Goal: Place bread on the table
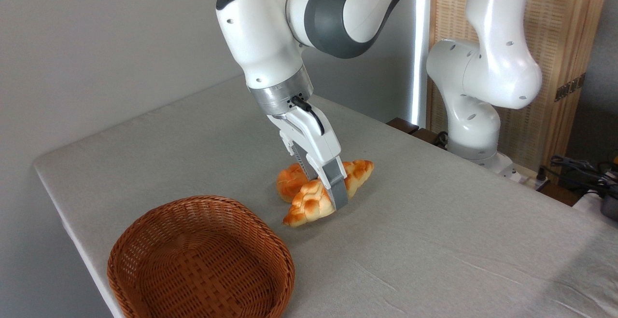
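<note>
The bread (314,200), a long braided golden loaf, lies slantwise near the middle of the grey table (425,241), its low left end touching the cloth. My gripper (333,197) is opening around the loaf's middle, the near grey finger (337,187) crossing its front; the far finger is hidden behind it. Whether the loaf's right end rests on the cloth I cannot tell.
A small round orange bun (289,183) sits on the cloth just behind and left of the loaf, touching it. An empty brown wicker basket (200,260) stands at the front left near the table's edge. The arm's white base (478,91) rises at the back right.
</note>
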Robot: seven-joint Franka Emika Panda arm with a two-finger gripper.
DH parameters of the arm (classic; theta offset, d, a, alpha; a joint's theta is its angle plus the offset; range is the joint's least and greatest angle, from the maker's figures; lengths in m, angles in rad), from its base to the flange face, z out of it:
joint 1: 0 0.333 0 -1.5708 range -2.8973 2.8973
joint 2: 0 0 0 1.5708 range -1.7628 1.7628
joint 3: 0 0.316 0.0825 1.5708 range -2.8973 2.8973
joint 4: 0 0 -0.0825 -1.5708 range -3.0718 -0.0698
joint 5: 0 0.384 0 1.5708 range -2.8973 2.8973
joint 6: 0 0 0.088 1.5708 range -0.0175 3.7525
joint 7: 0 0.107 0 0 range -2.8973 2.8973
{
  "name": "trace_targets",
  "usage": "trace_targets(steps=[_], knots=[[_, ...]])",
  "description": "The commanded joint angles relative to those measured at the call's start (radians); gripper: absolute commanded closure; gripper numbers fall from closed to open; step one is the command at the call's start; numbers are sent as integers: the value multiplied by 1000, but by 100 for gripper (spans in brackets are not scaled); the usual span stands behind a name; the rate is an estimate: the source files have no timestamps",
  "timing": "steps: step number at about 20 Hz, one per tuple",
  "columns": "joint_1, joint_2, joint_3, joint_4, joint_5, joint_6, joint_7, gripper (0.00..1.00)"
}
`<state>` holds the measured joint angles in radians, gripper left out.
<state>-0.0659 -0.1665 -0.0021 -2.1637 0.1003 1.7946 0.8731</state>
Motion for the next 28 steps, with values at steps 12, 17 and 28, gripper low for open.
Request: trace_targets(steps=[12, 17, 28], knots=[[15, 45, 10, 438, -114, -168, -131, 0], [63, 142, -21, 573, -154, -219, -147, 0], [75, 168, -21, 602, -157, -221, -138, 0]])
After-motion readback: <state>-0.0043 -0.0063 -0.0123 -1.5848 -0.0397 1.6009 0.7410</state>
